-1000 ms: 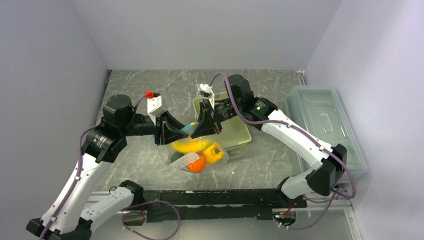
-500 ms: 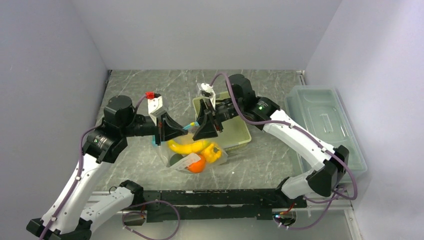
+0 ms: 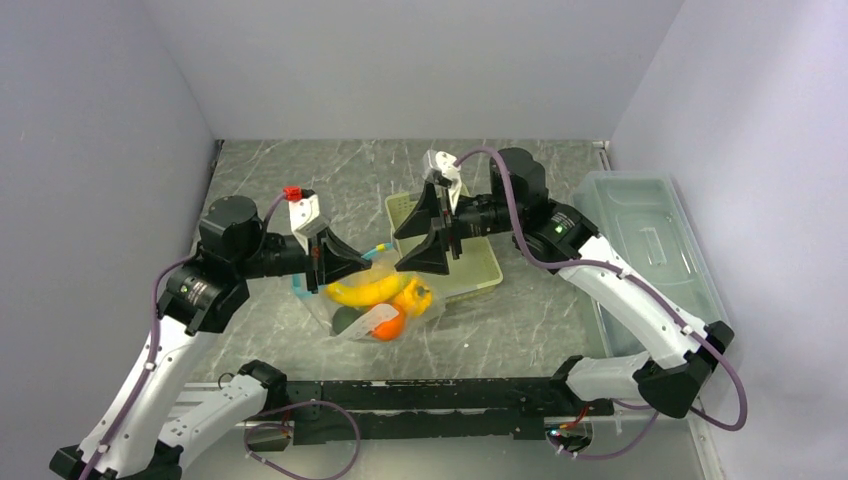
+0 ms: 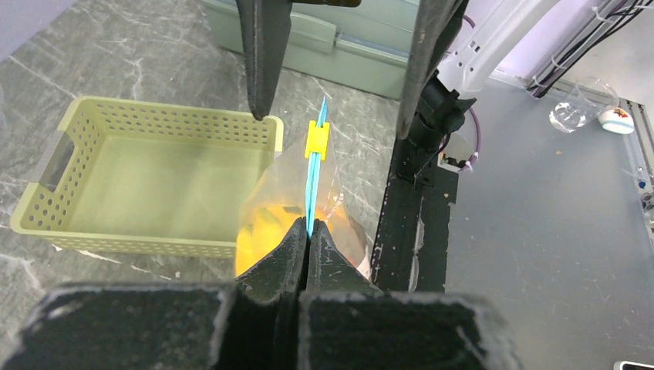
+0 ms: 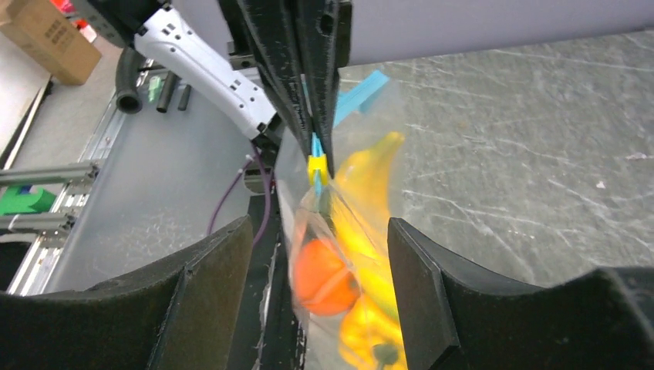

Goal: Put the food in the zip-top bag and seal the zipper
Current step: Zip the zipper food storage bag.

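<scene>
Zip-top bag (image 3: 385, 318), food (image 3: 372, 291) inside, hangs above the bench (image 3: 520, 320) beside the basket (image 3: 482, 272). Left tool (image 4: 307, 231) clamps the zipper (image 4: 312, 189) taut; right tool (image 5: 320, 223) gapes apart, likely lining up to seal.

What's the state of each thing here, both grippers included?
left gripper: shut on the zipper
right gripper: open, holding nothing
zipper: pinched at one end; sealed all along or not, cannot tell
bag: held up by its mouth edge
food: inside the bag
basket: upright, empty
lidded box: lid on
</scene>
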`<state>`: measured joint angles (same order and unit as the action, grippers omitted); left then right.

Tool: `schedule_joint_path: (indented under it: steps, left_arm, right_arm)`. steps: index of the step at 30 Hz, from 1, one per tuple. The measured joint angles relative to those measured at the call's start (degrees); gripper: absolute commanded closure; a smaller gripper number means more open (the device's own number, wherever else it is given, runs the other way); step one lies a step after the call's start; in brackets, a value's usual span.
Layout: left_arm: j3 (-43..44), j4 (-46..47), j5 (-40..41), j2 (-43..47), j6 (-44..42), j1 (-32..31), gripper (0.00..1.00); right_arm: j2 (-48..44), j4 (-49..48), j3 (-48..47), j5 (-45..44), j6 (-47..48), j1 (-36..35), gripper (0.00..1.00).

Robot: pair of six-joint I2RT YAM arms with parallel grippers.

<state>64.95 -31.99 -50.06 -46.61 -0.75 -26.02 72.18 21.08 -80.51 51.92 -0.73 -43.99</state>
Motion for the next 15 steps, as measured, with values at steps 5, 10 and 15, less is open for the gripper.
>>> schedule_joint_path:
  steps: [5, 10, 15]
  left_arm:
    - [0.0, -0.2, 2.1, 0.1, 0.7, 0.0, 1.0]
    - [0.1, -0.2, 3.9, 0.6, 1.9, 0.0, 1.0]
    - [1.5, -0.4, 4.7, 0.9, 1.9, 0.0, 1.0]
  right_arm:
    - [1.1, -0.5, 1.0, -2.8, -0.8, 0.0, 0.33]
    - [1.0, -0.7, 4.7, -3.7, -0.8, -0.3, 0.33]
    - [0.5, -0.9, 9.9, -4.6, -0.8, -0.7, 0.32]
